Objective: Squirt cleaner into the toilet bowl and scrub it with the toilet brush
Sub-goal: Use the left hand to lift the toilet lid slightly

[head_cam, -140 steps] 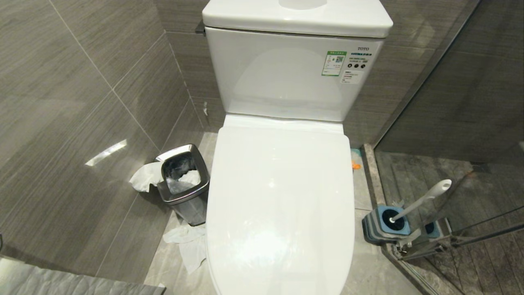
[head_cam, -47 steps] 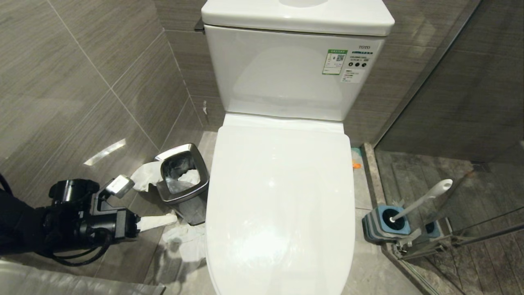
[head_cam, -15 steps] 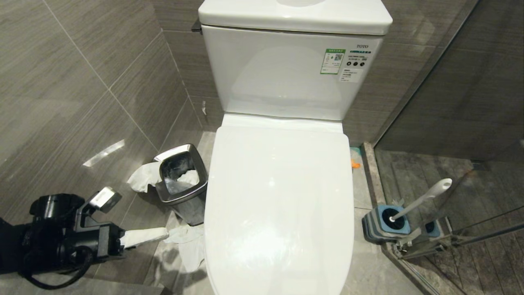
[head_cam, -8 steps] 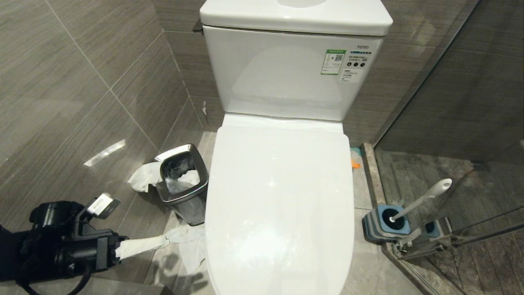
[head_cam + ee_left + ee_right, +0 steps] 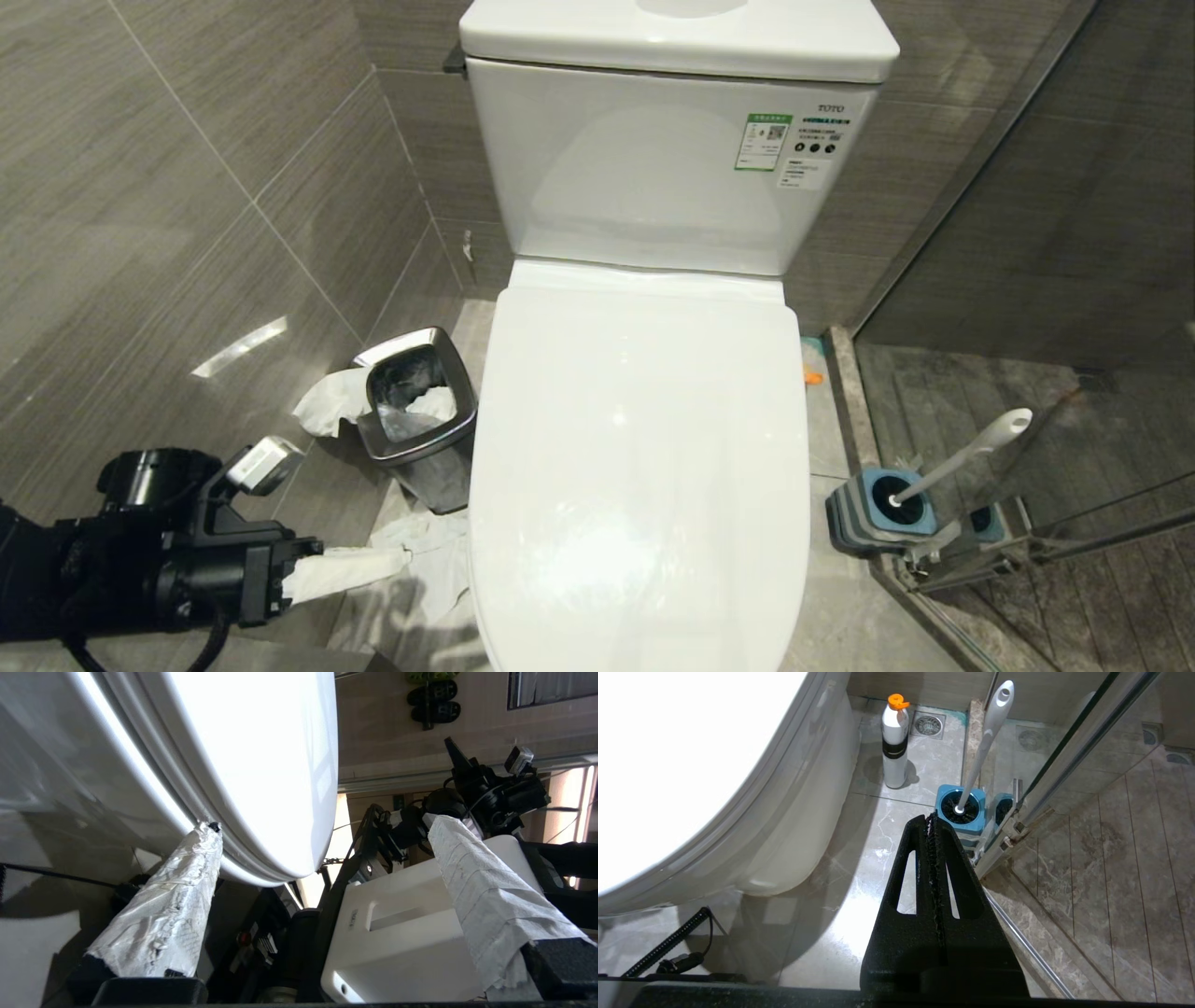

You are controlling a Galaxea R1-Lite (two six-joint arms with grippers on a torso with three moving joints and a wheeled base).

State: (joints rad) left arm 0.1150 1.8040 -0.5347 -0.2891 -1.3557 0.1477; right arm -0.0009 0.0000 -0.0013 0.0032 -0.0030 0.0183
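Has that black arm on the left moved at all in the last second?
Yes. The left gripper has slid toward the toilet lid: its paper-wrapped tip now lies closer to the lid's edge, just below the steel bin, which has stayed put.

You've got one toilet bowl (image 5: 639, 467), lid down. One cleaner (image 5: 894, 742) bottle, one toilet brush (image 5: 971, 452) in one blue holder (image 5: 870, 511). One steel bin (image 5: 415, 415). Two loose tissue pieces (image 5: 329, 401) on the floor beside it. Two grippers: left gripper (image 5: 322, 835), right gripper (image 5: 931, 826).
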